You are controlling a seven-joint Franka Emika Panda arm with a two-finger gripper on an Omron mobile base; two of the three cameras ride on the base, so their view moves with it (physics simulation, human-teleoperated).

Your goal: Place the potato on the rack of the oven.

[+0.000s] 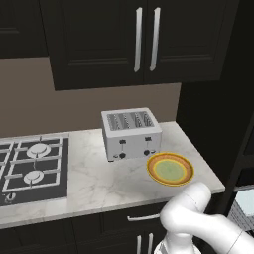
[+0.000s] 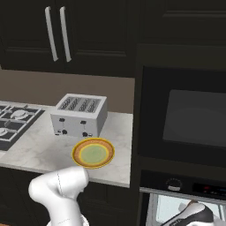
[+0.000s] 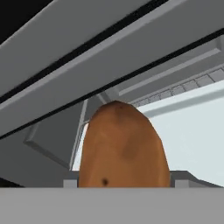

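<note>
The potato is filling the lower middle of the hand view, upright between the pincer's tips, which show at either side of it; the pincer is judged to be gripping the potato. Pale grey panels and ledges of the oven interior are rising behind and above it, with a bright wall to the right. In the right base view the arm's dark wrist is reaching into the lit opening low in the oven, under the control strip. The rack itself cannot be made out with certainty.

Progress: pick-up and carry are done and the potato is at or inside the oven mouth; setting it down on the rack and letting go are outstanding.

On the marble surface the yellow-rimmed plate is lying bare beside the silver toaster.
</note>
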